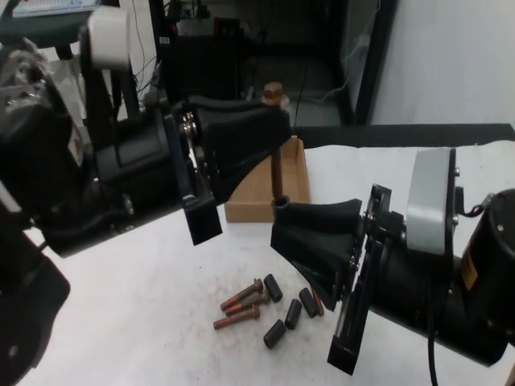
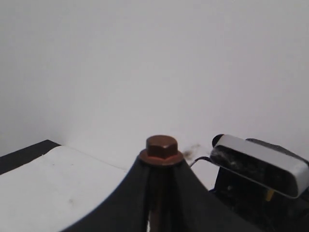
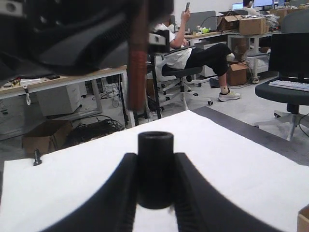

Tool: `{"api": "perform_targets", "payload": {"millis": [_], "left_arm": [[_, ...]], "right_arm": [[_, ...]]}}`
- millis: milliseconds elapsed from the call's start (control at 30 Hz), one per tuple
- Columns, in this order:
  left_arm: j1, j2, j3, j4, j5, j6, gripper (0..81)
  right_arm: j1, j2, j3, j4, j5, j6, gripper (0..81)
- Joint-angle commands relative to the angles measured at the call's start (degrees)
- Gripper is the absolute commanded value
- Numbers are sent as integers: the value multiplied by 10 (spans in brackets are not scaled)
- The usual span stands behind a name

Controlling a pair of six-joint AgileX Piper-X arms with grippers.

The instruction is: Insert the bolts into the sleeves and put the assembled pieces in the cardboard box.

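My left gripper [image 1: 273,121] is shut on a copper bolt [image 1: 276,165] held upright, head up; its hex head [image 2: 161,146] sticks out above the fingers. The shank hangs down with its tip just above a black sleeve [image 1: 281,203]. My right gripper [image 1: 283,217] is shut on that sleeve [image 3: 155,166], held upright with its open mouth up. The bolt shank [image 3: 138,63] hangs a little above and to one side of the sleeve's mouth. The cardboard box [image 1: 267,186] lies behind both grippers. Loose bolts [image 1: 241,304] and sleeves [image 1: 291,313] lie on the white bench.
The white bench top [image 1: 145,322] has free room at the front left of the loose parts. A dark strip [image 1: 402,133] borders the bench at the back. Desks, chairs and cardboard boxes stand in the room beyond.
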Motion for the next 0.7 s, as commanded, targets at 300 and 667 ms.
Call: {"api": "perform_targets", "payload": {"millis": [300,667], "left_arm": [[-3,5,-7,-11,1,39,2],[6,5,-7,-7,35,46,38]], "right_arm": [[0,-1,-17,9,-8,-4,8],[0,-2,-17,-33,-7,-4,8]]}}
